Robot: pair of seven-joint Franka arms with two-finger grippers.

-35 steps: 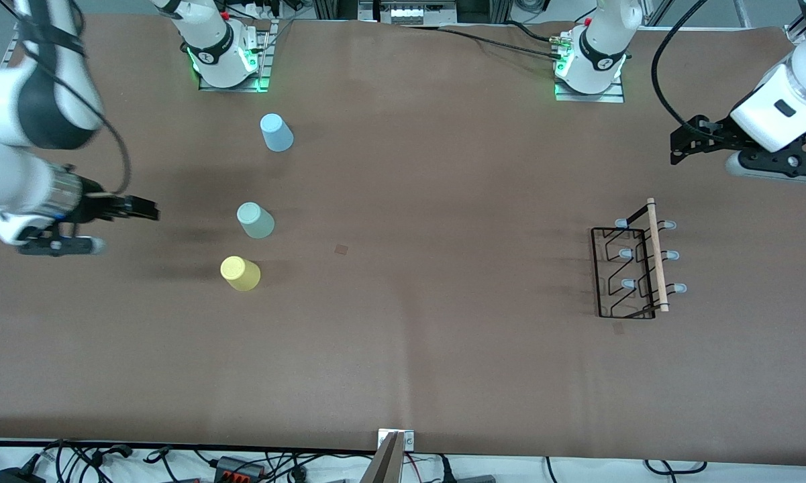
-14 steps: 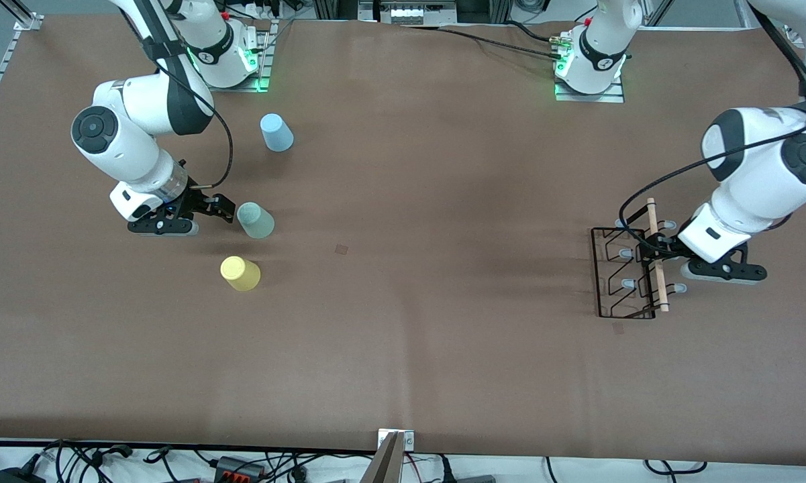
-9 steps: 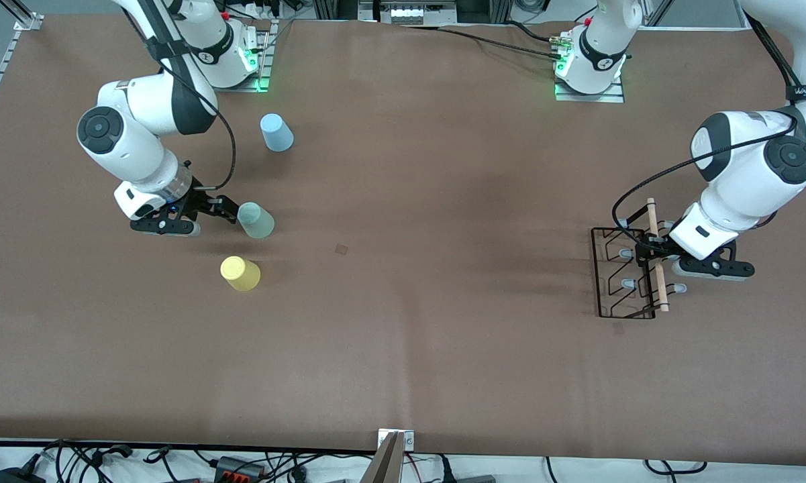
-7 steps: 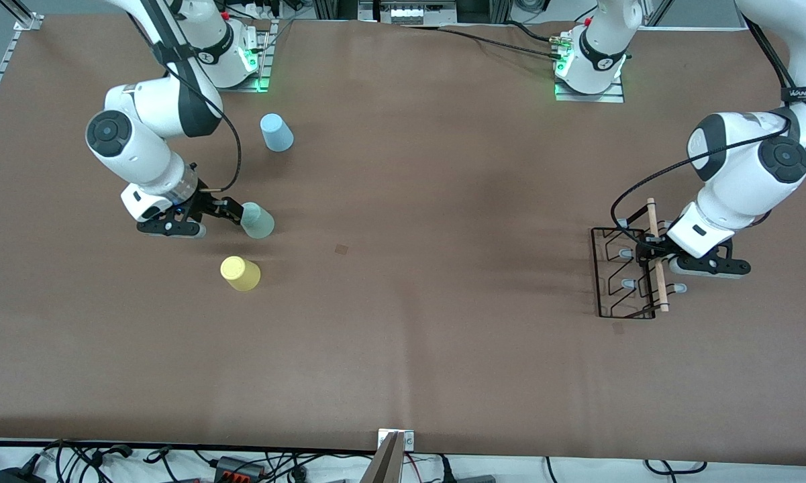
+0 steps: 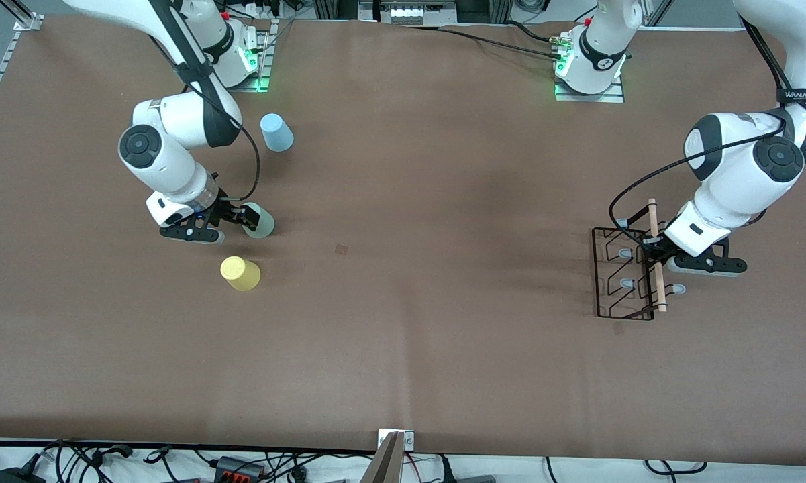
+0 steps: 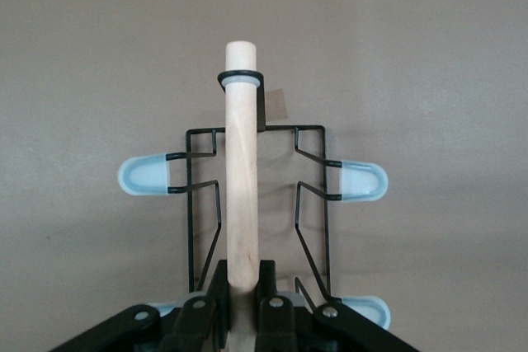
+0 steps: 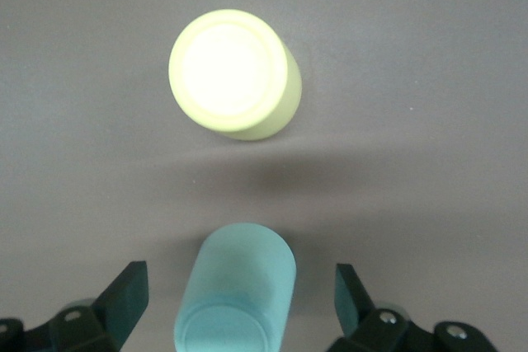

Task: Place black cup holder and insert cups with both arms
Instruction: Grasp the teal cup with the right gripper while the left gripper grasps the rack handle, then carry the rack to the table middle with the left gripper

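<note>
The black cup holder (image 5: 621, 278) stands at the left arm's end of the table, its wooden rod (image 5: 657, 282) on top. My left gripper (image 5: 652, 253) is shut on that rod (image 6: 242, 162), with a finger (image 6: 269, 286) pressed to each side. Pale pegs (image 6: 363, 180) stick out beside it. At the right arm's end, my right gripper (image 5: 247, 219) is open and still above the mint green cup (image 5: 264, 226). That cup (image 7: 239, 286) sits below the wide fingers (image 7: 128, 296), and neither touches it. The yellow cup (image 5: 240, 274) stands nearer the front camera, the light blue cup (image 5: 276, 132) farther off.
The yellow cup (image 7: 233, 73) lies a short way from the mint one. A small dark patch (image 5: 341, 249) marks the brown table mid-way. Both arm bases (image 5: 590, 64) stand along the table's edge farthest from the front camera.
The left gripper has closed on the holder's wooden rod. The right arm has slid toward the mint green cup and come down, but its open fingers are still above it.
</note>
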